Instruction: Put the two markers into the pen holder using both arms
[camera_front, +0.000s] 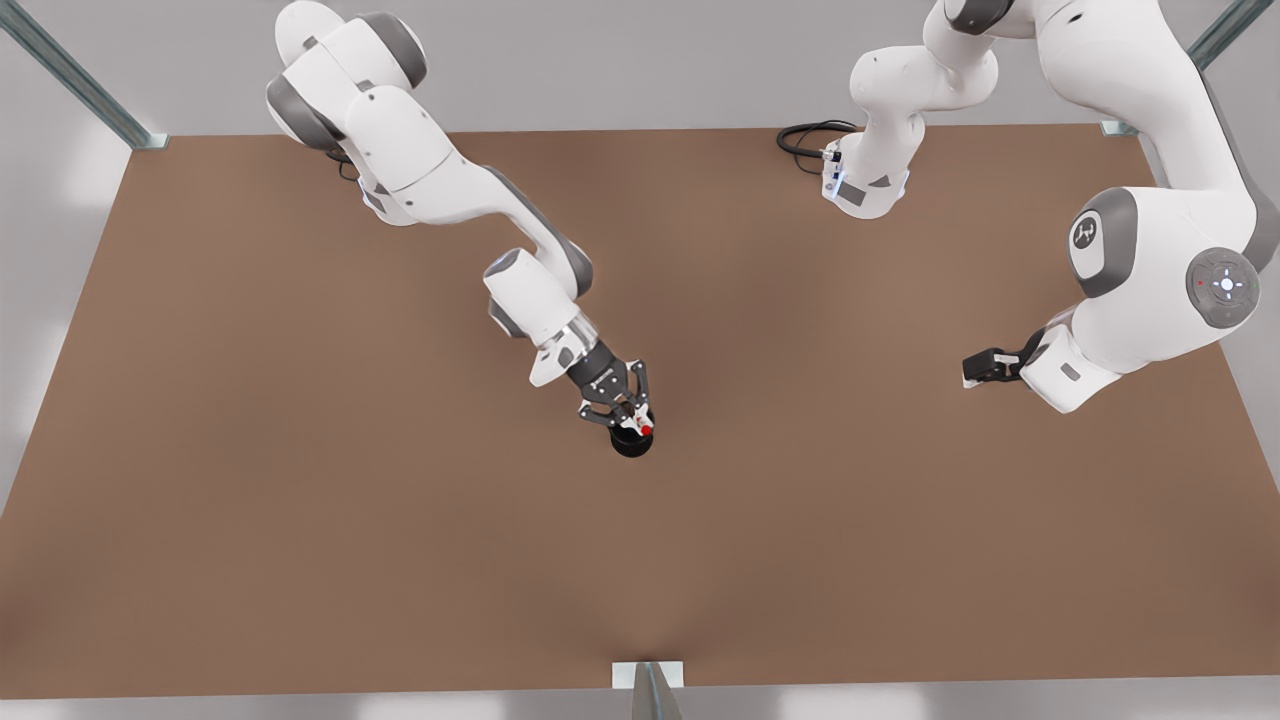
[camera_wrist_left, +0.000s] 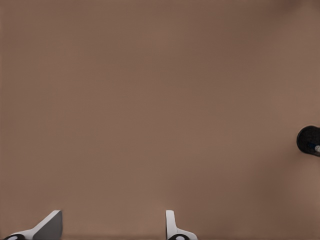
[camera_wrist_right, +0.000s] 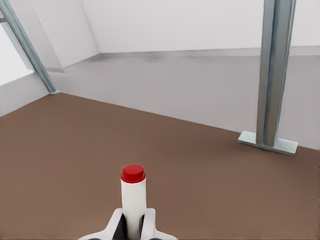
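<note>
The black pen holder (camera_front: 631, 441) stands mid-table. My right gripper (camera_front: 622, 408), on the arm at the front view's left, leans in over it, shut on the red-capped marker (camera_front: 645, 430), whose red end sits at the holder's rim. In the right wrist view the white barrel with its red end (camera_wrist_right: 133, 186) juts out past the right gripper (camera_wrist_right: 134, 227). My left gripper (camera_front: 975, 372) waits at the front view's right; its fingers (camera_wrist_left: 172, 227) stand open over bare table. The pen holder (camera_wrist_left: 309, 140) sits far off there, with a small blue-and-white bit (camera_wrist_left: 317, 148) in it, seemingly the blue marker.
The brown table (camera_front: 300, 500) is bounded by metal frame posts (camera_front: 80, 80) at its corners and one post (camera_wrist_right: 275, 75) at the front edge. A black cable (camera_front: 810, 135) lies by the base of the arm at the front view's right.
</note>
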